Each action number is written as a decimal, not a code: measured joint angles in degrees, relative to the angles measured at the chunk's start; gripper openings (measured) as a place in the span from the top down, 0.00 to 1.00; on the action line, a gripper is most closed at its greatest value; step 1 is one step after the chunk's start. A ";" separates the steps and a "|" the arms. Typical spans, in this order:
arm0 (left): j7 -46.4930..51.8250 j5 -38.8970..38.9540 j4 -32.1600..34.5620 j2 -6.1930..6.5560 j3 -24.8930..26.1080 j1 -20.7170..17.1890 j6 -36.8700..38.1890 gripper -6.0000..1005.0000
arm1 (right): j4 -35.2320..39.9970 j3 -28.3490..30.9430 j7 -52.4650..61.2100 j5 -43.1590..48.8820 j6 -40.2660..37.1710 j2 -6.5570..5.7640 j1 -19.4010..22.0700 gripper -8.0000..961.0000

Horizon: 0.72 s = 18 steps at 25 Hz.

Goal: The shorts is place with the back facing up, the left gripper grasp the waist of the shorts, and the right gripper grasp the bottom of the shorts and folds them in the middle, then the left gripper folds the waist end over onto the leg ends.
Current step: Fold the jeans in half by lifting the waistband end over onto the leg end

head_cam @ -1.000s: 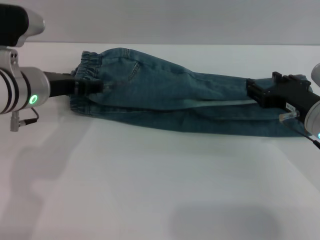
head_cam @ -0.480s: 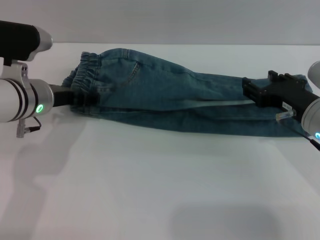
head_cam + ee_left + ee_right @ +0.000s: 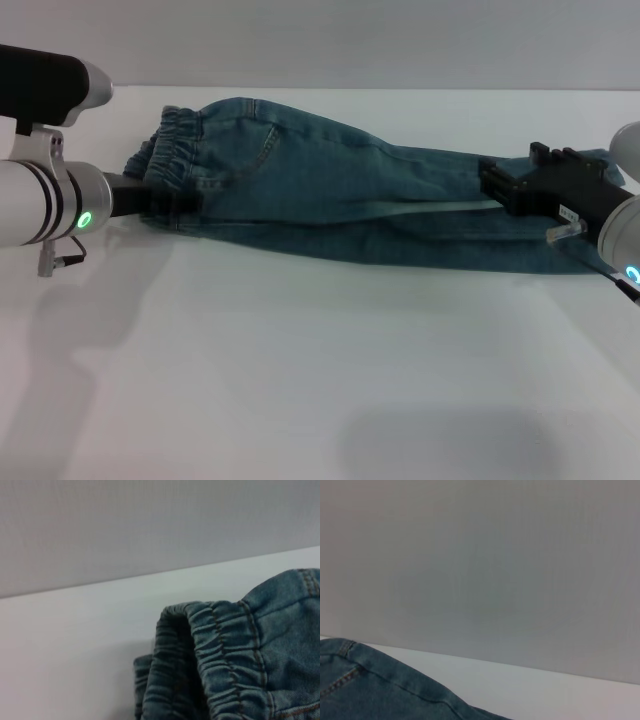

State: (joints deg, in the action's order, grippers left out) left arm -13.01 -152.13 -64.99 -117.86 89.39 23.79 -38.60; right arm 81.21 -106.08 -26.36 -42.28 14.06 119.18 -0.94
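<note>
On table: shorts folded lengthwise, both grippers at ends.

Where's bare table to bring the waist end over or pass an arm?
Open: the wide white table in front of the shorts, and a thin strip behind them. Crowded: the left gripper at the waist, the right gripper on the leg ends.

a plain white table runs back to a pale grey wall.
</note>
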 joint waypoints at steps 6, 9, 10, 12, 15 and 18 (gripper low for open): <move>-0.01 0.29 2.08 0.00 0.07 1.16 -0.18 0.17 | 0.37 0.00 0.00 0.00 0.05 0.00 -0.03 0.36; 0.06 0.51 2.90 -0.12 0.09 1.60 0.03 0.18 | 0.63 0.07 0.00 0.00 0.10 0.00 -0.03 0.36; 0.06 0.68 2.93 -0.14 0.09 1.60 0.24 0.18 | 0.65 0.15 0.00 0.00 0.13 0.00 -0.03 0.36; 0.07 1.12 2.55 -0.19 0.09 1.26 1.13 0.21 | 0.65 0.24 0.00 0.00 0.28 0.00 -0.03 0.36; 0.10 1.74 2.17 -0.23 0.02 0.95 1.70 0.33 | 0.67 0.36 0.00 0.00 0.68 0.00 -0.03 0.36; 0.01 2.41 1.95 -0.19 -0.21 0.74 2.32 0.49 | 0.72 0.45 0.00 0.00 0.78 0.00 -0.03 0.36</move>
State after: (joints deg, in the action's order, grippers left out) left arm -13.00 -149.72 -63.03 -118.04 89.18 24.52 -36.27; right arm 81.93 -105.64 -26.36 -42.28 14.83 119.18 -0.97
